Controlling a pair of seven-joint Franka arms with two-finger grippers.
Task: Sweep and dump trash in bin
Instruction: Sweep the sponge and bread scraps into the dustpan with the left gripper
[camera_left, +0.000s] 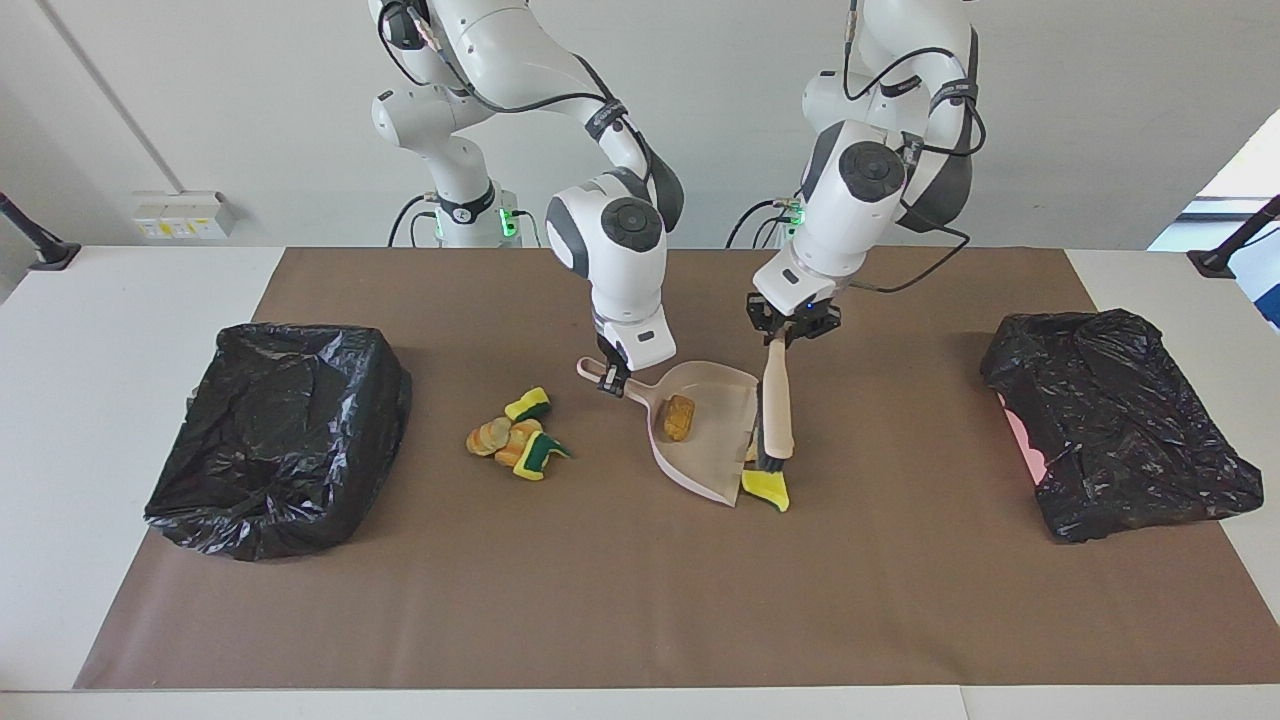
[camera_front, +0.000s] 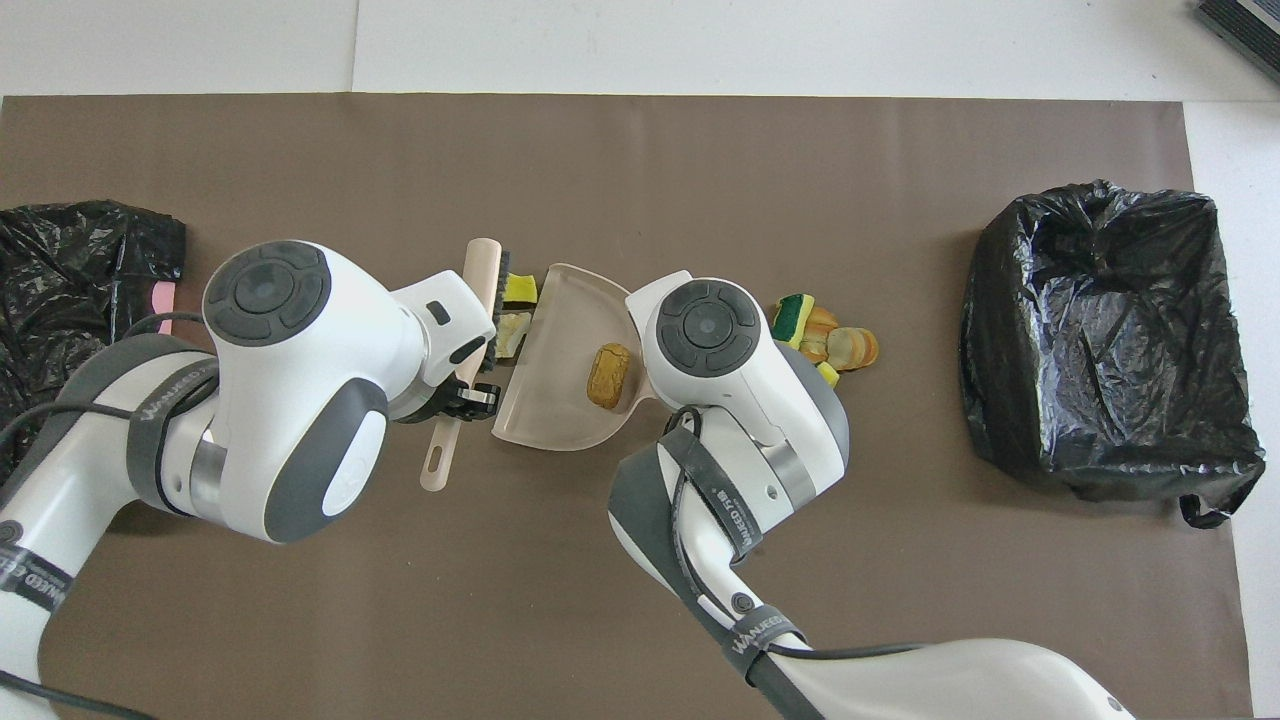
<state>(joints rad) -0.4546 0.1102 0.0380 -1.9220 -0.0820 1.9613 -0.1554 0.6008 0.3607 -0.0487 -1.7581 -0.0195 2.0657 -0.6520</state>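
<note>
My right gripper (camera_left: 612, 378) is shut on the handle of the pale pink dustpan (camera_left: 700, 440), which lies flat on the brown mat. One tan chunk of trash (camera_left: 679, 416) sits inside the pan (camera_front: 560, 350). My left gripper (camera_left: 780, 335) is shut on the beige brush (camera_left: 776, 410). Its black bristles (camera_front: 497, 300) hover by a yellow chunk (camera_front: 519, 290) and a pale chunk (camera_front: 511, 330) at the pan's open edge. Several more chunks (camera_left: 515, 440) lie clustered beside the pan toward the right arm's end. The open, black-lined bin (camera_left: 275, 435) stands at that end.
A second black bag (camera_left: 1115, 420) with something pink showing under it lies at the left arm's end of the table. The brown mat (camera_left: 640, 600) covers the middle of the table, with white tabletop around it.
</note>
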